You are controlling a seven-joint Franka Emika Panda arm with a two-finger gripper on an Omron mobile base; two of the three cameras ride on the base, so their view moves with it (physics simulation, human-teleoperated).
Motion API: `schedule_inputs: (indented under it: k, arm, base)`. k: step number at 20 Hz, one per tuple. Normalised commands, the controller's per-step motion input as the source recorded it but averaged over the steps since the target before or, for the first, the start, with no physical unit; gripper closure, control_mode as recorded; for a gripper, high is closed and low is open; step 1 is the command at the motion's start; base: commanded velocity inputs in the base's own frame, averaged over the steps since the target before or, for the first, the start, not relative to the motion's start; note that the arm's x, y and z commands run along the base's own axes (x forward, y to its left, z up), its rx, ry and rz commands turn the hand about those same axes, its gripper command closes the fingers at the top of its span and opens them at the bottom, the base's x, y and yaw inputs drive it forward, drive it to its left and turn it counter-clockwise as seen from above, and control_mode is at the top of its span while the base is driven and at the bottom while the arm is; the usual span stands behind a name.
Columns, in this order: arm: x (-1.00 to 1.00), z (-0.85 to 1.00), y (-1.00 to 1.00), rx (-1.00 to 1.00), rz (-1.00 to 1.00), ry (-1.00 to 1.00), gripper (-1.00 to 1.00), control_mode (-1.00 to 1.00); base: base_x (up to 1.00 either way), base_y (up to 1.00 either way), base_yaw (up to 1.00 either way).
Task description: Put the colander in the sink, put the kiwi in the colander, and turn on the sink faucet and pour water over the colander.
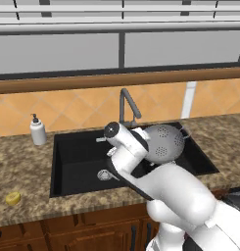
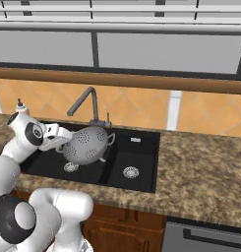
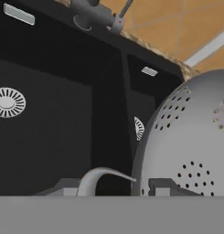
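The silver colander (image 1: 165,142) hangs tipped on its side above the black sink (image 1: 77,162), over the divider between the two basins. My gripper's fingers stand apart with a loop handle (image 3: 102,176) between them, and the holed wall (image 3: 191,141) sits against one fingertip (image 3: 161,186). The same colander (image 2: 87,145) is held clear of the basin floor. The yellow-green kiwi (image 1: 13,198) lies on the counter at the front left of the sink. The dark faucet (image 1: 127,103) stands behind the sink, its spout (image 2: 80,101) angled over the large basin. No water runs.
A white soap bottle (image 1: 37,130) stands at the sink's back left corner. Round silver drains sit in the large basin (image 3: 7,101) and the small basin (image 2: 131,172). Granite counter (image 2: 200,162) stretches to the right, and a tiled wall rises behind.
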Motion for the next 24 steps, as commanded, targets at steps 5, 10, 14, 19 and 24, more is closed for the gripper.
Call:
schedule_inputs:
  k: [5,10,14,19,24]
  arm:
    - [0.02,-0.06,0.97,-0.03,0.08,0.11,1.00,-1.00]
    - [0.14,-0.13,0.70,0.00,0.11,0.07,1.00,-1.00]
    - [0.10,-0.41,0.38,0.00,0.11,0.04,1.00,-1.00]
    - [0.13,-0.50,0.08,0.00,0.08,0.00,1.00,-1.00]
    - [0.15,-0.48,0.01,0.00,0.07,0.00,1.00,-1.00]
  base:
    - [0.00,0.00,0.00]
    - [0.00,0.00,0.00]
    - [0.00,0.00,0.00]
    - [0.00,0.00,0.00]
    - [0.00,0.00,0.00]
